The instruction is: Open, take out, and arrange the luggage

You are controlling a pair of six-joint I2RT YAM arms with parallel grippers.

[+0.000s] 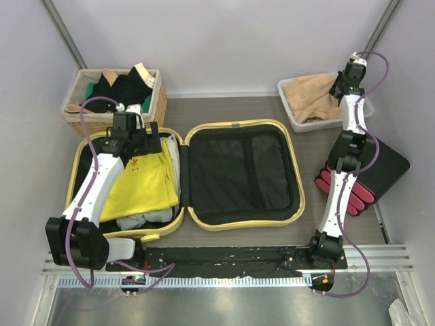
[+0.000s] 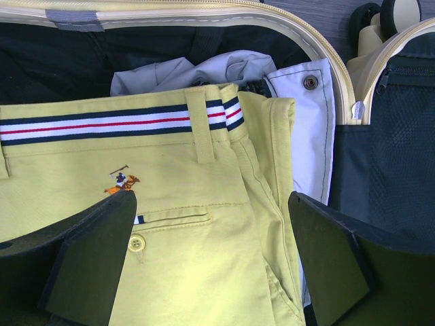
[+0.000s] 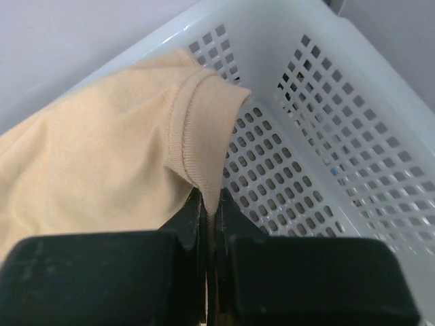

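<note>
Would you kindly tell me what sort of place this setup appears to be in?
Probably a robotics lab cell, not a home: plain white walls box in a table, the left arm and right arm are bolted to a metal rail, and the suitcase and basket look staged.

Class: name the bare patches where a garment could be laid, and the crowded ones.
Free: black-lined right half of pale-yellow hard-shell suitcase; brown tabletop between wicker basket and white perforated bin. Crowded: its left half, under yellow trousers.
</note>
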